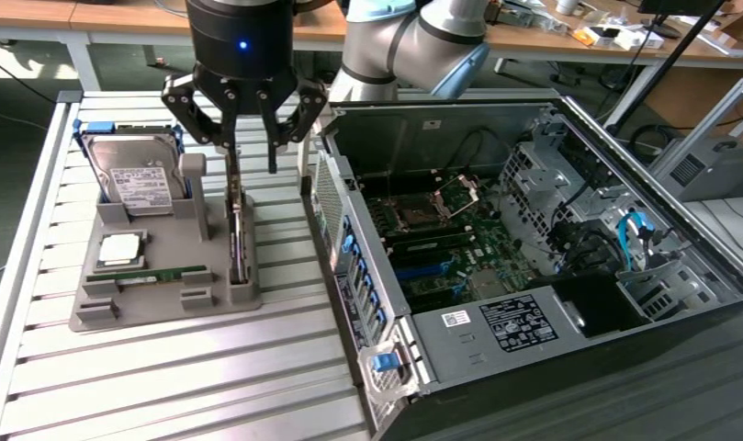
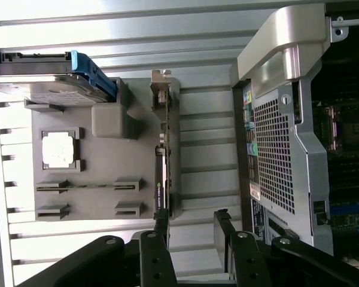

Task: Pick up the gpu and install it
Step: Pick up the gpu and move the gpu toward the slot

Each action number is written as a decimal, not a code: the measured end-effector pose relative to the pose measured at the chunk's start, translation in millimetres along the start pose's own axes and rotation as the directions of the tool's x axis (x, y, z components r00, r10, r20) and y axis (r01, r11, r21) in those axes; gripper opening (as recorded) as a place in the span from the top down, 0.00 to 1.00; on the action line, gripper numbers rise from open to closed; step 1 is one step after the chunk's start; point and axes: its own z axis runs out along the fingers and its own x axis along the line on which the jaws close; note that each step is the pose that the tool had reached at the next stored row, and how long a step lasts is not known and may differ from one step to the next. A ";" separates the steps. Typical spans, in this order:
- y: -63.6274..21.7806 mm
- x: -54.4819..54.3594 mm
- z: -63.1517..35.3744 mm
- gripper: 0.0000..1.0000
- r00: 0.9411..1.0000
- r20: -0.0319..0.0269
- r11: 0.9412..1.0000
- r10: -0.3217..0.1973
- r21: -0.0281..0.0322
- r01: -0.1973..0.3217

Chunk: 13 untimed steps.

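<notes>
The gpu (image 1: 238,234) stands on edge in a slot of the grey holder tray (image 1: 163,308), a thin dark-and-green card with its silver bracket (image 2: 160,84) at one end. My gripper (image 1: 253,158) hangs just above the card's far end, open, with nothing between its fingers. In the wrist view the gpu (image 2: 162,149) runs lengthwise toward my gripper (image 2: 191,220). One black fingertip (image 2: 161,224) lines up with the card's end and the other fingertip (image 2: 222,220) stands off to the side nearer the case.
The holder also carries a silver hard drive (image 1: 140,176), a processor chip (image 1: 120,248) and a narrow green memory stick (image 1: 151,274). An open computer case (image 1: 506,248) lies at the exterior view's right, its motherboard (image 1: 439,230) exposed. Everything rests on a slatted metal table (image 1: 163,386).
</notes>
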 end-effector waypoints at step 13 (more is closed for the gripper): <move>-1.0 6.5 12.8 0.57 1.000 0.000 1.000 0.000 0.000 0.000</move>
